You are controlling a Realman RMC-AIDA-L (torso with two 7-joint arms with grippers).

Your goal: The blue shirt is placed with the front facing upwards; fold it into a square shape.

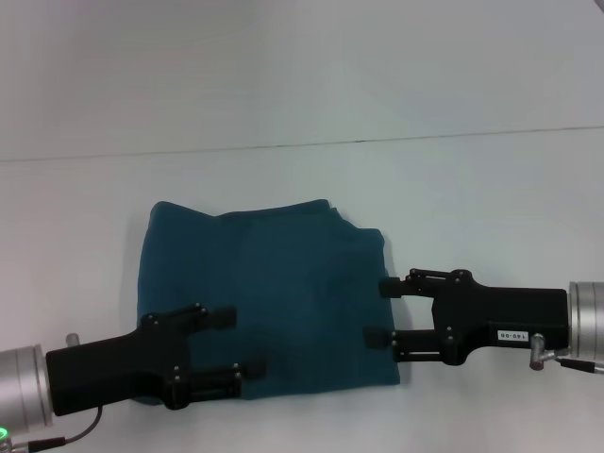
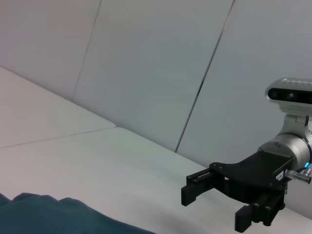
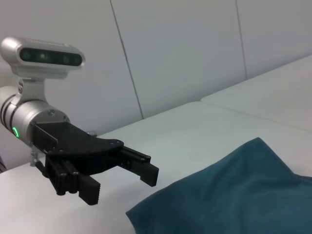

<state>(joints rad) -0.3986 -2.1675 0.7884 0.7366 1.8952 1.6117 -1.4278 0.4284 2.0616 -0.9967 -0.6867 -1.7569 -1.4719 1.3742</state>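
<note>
Nearest me, my left tool (image 1: 234, 342) hangs over the near left part of the blue shirt (image 1: 274, 293), fingers apart, gripping nothing. My right tool (image 1: 382, 312) sits at the shirt's right edge, also spread and empty. The shirt lies already bundled into a rough square mid-tabletop (image 1: 472, 189). I reckon the risk is a low finger snagging a loose layer and dragging the fold open. Beyond it there is only bare tabletop and wall; nothing blocks me.

Folded blue shirt (image 1: 264, 302) between two parted pincers
</note>
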